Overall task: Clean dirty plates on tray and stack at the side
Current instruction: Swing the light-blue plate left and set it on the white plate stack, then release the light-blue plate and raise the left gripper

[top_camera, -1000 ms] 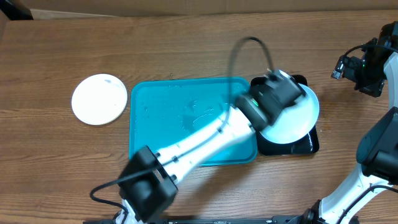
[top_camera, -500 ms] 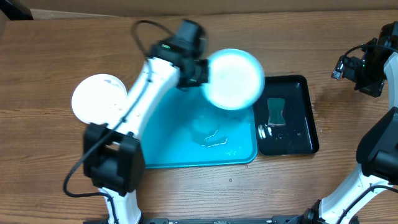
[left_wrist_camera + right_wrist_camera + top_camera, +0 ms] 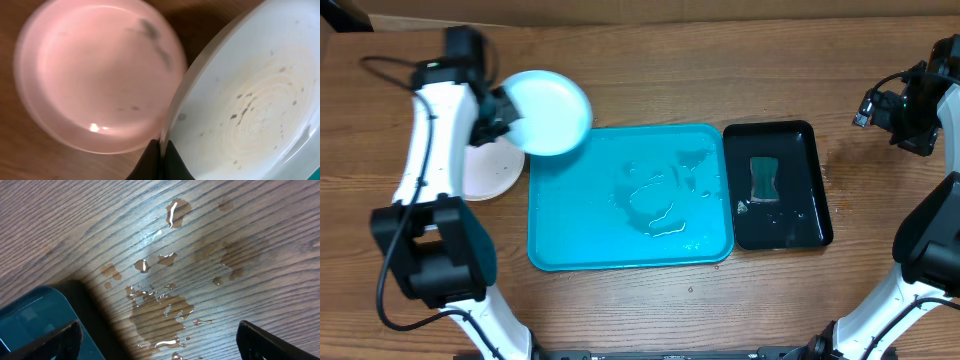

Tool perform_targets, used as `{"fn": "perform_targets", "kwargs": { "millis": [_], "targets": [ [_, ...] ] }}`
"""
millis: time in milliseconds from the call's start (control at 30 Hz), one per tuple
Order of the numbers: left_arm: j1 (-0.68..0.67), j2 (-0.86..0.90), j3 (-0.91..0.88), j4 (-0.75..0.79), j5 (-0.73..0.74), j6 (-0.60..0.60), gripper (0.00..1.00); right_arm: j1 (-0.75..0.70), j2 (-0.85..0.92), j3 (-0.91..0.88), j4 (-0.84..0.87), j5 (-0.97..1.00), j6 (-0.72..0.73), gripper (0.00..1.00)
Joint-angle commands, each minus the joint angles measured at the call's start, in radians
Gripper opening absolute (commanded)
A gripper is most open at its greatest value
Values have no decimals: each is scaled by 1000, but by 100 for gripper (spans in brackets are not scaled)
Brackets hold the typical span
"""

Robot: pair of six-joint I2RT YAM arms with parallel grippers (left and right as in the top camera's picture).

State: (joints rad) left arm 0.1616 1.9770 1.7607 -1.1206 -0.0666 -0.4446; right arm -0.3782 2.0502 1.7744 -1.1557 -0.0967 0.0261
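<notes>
My left gripper (image 3: pixel 506 108) is shut on the rim of a light blue plate (image 3: pixel 551 112), which hangs tilted above the table's far left, off the far left corner of the turquoise tray (image 3: pixel 570 240). In the left wrist view the pinched rim sits at my gripper (image 3: pixel 161 143), and the light blue plate (image 3: pixel 250 110) shows small dark specks. Just below and left lies a white plate (image 3: pixel 480 178), the same white plate (image 3: pixel 95 75) bearing faint dark smears. My right gripper (image 3: pixel 905 108) hovers open at the far right over bare wood.
Water puddles (image 3: pixel 660 205) lie on the tray. A glossy black tray (image 3: pixel 810 225) to its right holds a sponge (image 3: pixel 764 180). Under the right gripper (image 3: pixel 159 330) a water spill (image 3: pixel 160 310) wets the wood beside the black tray's corner (image 3: pixel 30 320).
My left arm has swung the light blue plate from above the black tray, across the turquoise tray, to the far left beside the white plate. The right arm has not moved.
</notes>
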Motion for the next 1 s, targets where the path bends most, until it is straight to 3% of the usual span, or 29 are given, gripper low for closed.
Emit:
{"fn": "perform_targets", "kwargs": {
  "millis": [0, 433, 967],
  "targets": [
    [87, -21, 22, -14, -64, -53, 4, 3, -37, 20, 3, 6, 0, 100],
    [293, -21, 20, -60, -98, -61, 4, 3, -37, 20, 3, 6, 0, 100],
    [282, -21, -172, 80, -68, -75, 4, 3, -37, 20, 3, 6, 0, 100]
  ]
}}
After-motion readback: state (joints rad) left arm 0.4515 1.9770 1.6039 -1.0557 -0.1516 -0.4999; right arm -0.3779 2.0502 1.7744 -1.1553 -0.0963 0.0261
